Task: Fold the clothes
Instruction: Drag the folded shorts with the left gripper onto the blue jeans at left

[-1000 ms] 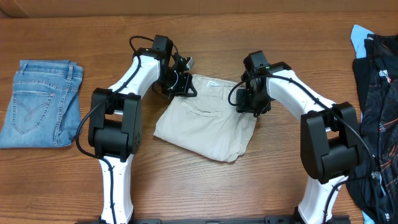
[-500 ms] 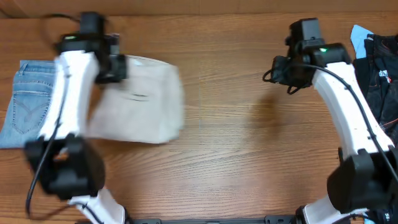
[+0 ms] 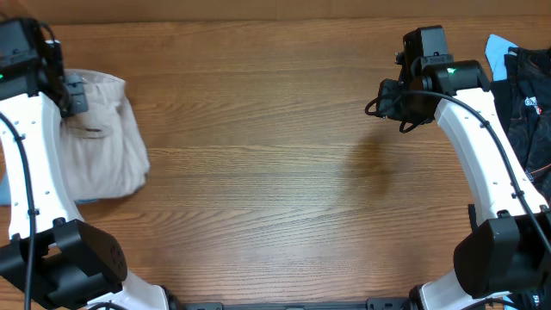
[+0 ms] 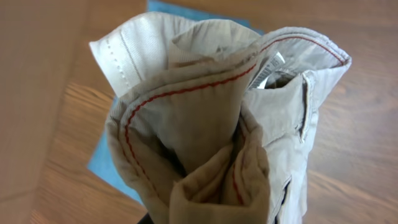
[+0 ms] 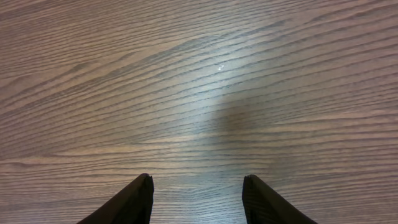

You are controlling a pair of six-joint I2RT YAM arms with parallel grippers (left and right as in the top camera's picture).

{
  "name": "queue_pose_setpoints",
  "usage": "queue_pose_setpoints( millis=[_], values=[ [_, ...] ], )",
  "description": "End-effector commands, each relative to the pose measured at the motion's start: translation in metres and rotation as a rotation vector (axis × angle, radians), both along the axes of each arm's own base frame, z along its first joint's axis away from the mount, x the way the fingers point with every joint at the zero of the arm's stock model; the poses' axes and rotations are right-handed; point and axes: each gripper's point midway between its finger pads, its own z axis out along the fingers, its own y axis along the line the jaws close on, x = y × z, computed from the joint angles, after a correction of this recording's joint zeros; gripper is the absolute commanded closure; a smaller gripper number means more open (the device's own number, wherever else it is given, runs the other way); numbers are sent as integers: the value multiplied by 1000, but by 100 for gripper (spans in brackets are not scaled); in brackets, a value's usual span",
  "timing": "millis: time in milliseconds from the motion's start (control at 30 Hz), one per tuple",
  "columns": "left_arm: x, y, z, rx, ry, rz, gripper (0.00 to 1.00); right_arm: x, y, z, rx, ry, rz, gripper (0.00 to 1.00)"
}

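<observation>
So the khaki shorts (image 3: 99,146) are way over at the left edge of the surface (image 3: 275,172), bunched up under the left pincer (image 3: 76,93). The wrist cam is basically stuffed with fabric: waistband with red stitching (image 4: 186,90), little white label (image 4: 268,68), and a strip of blue jeans (image 4: 102,163) peeking out underneath. The fingers are buried in cloth, but with how the shorts gather toward that pincer, I'd say it's clamped on the waistband end. Can't tell if the lower end is resting on anything or just hanging.

The right pincer (image 5: 198,179) is parked well apart at the upper right, jaws about half open with nothing in them, only bare wood below. The black patterned garments (image 3: 529,103) sit untouched at the right edge.

My read: the folding itself looks done and this is the stacking bit, shorts going onto the jeans. The next move probably needs a gentle lowering so the bundle lands flat and square on the denim, then let go. Drop it crooked and the fold likely flops open.
</observation>
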Motion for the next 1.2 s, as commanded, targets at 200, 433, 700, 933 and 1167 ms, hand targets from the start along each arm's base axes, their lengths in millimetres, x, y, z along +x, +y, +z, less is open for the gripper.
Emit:
queue_pose_setpoints(
  millis=[200,433,700,933,1167],
  values=[
    [7,61,20,120,-87,45,96,4,-2,10,-5,-31,-6,50],
    [10,105,-2,130,-103,122,90,1,-2,9,-5,-22,-6,50],
    [-7,143,4,165,-148,295,0,0,-2,9,-4,-17,-9,50],
    [27,87,34,-61,-292,95,0,1,-2,9,-4,-18,-9,50],
    [71,-72,51,-480,-383,-334,0,2,1,10,3,-28,27,40]
  ],
)
